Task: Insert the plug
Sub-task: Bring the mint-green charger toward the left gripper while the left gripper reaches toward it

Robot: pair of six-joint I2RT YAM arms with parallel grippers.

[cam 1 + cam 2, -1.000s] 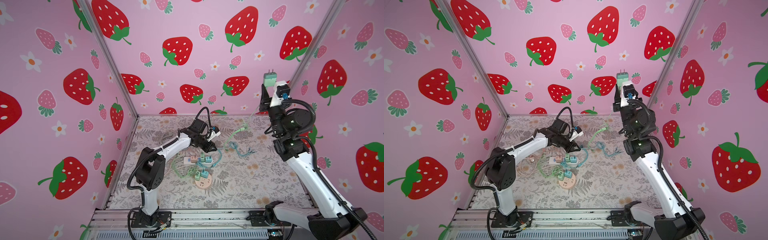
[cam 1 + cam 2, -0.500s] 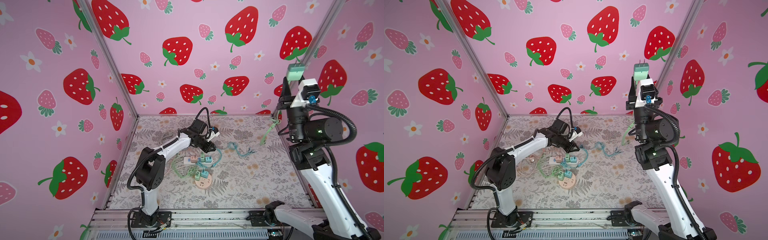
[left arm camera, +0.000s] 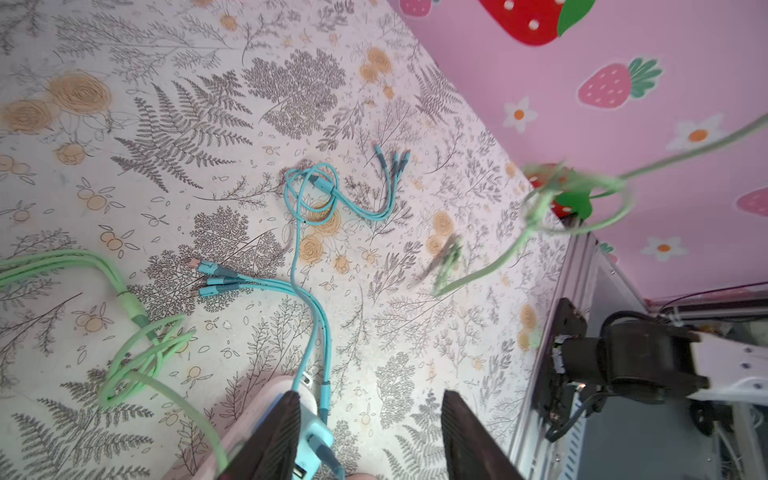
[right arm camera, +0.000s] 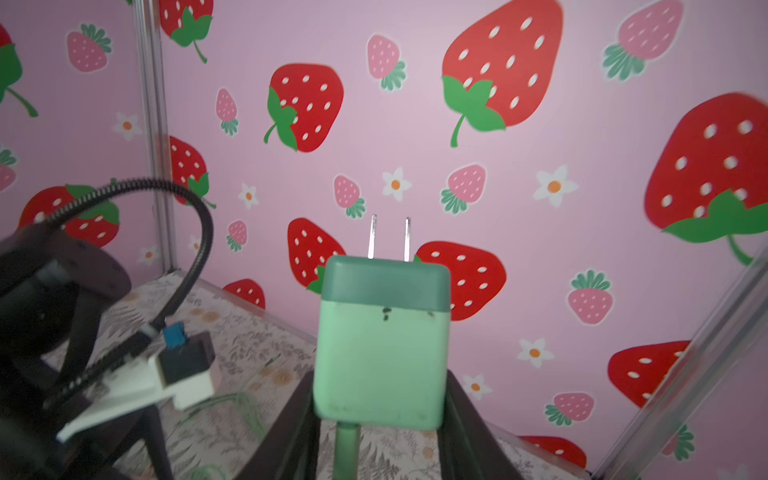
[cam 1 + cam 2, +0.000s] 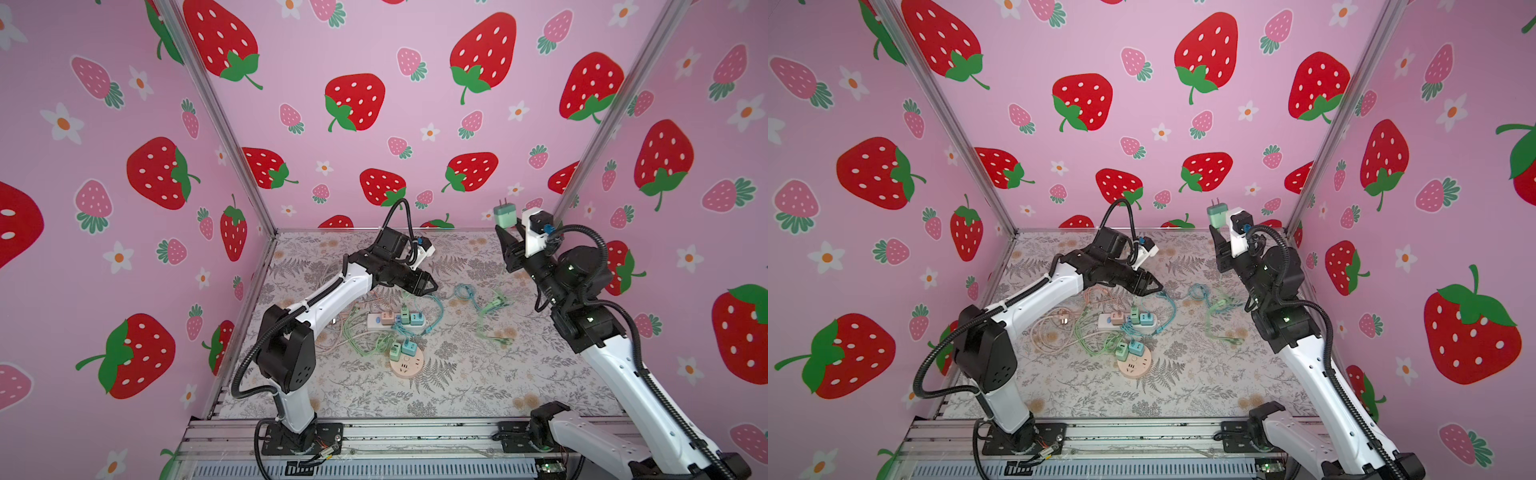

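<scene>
green plug held aloft, sockets well below
in both top views the right gripper is clamped on the plug high near the back right corner post, prongs pointing up and away from the table; insertion looks not yet begun, with a turn and a descent left. the white power strip carries three adapters, while the round socket shows free slots at its front, and bare table lies toward the front rail. in the left wrist view the left gripper stands with jaws apart, gripping nothing, above the strip's end among teal cable. in the right wrist view the plug stands near the middle of the frame, fingers pressed on both sides, its green cable hanging below, walls close behind.
</scene>
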